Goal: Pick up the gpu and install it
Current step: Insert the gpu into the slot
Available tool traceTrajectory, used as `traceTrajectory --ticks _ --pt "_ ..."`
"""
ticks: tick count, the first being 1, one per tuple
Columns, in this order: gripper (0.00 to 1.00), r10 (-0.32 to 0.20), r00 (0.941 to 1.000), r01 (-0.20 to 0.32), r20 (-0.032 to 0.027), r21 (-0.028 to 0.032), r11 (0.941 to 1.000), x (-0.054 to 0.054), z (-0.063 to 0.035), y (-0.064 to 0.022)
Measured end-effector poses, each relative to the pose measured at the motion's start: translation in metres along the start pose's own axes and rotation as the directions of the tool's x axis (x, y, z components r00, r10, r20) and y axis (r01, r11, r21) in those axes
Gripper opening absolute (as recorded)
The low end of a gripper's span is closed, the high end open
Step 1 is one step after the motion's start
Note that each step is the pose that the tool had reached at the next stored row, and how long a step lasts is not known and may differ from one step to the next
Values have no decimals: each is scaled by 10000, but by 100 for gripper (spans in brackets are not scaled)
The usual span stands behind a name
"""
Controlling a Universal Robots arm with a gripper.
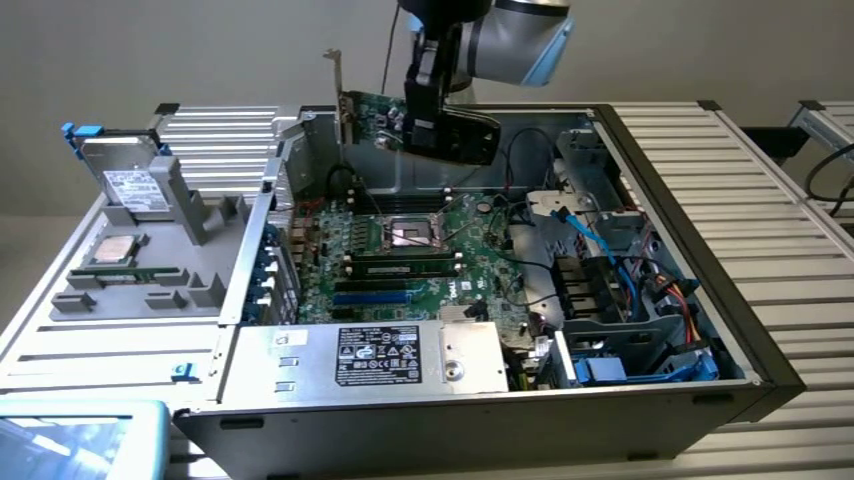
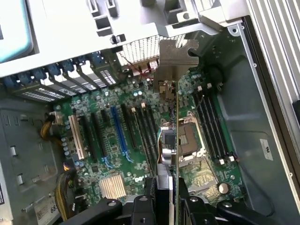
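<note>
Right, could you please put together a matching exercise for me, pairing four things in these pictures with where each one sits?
Things:
1. graphics card
2. drive with a white label
3. power supply box
4. processor socket

Places:
A. in the middle of the green board
B. gripped in the claw above the open case
C. on the grey tray, at the exterior view's left
D. inside the case, at the wall nearest the exterior camera

Pairs: 1-B, 2-C, 3-D, 4-A
</note>
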State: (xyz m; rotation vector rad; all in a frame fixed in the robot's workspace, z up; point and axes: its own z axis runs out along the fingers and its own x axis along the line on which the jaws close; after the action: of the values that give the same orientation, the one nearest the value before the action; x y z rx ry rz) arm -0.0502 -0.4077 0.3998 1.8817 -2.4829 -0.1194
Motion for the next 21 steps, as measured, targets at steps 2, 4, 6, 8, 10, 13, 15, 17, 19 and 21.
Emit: traceTrajectory --ticks 2,4,6,8,10,13,15,17,19,21 --pt "28 -363 9993 363 -21 20 9993 0 2 0" --pt "28 -710 9975 710 -45 48 9975 0 3 0" --pt "28 -1050 9944 1051 -68 75 9944 0 5 0" --pt "28 -1381 9904 1381 -91 103 9904 0 6 0" --pt "28 -1668 9859 1669 -113 135 9859 1 7 -1" --pt "28 -1822 9832 1823 -122 133 9831 0 7 -1" --pt "28 -1822 9832 1823 -123 132 9832 0 7 0" --pt "28 -1822 9832 1823 -123 132 9831 0 7 0" --pt "28 -1821 9832 1823 -123 132 9832 0 7 1" --pt "28 -1822 9832 1824 -124 133 9831 1 7 2"
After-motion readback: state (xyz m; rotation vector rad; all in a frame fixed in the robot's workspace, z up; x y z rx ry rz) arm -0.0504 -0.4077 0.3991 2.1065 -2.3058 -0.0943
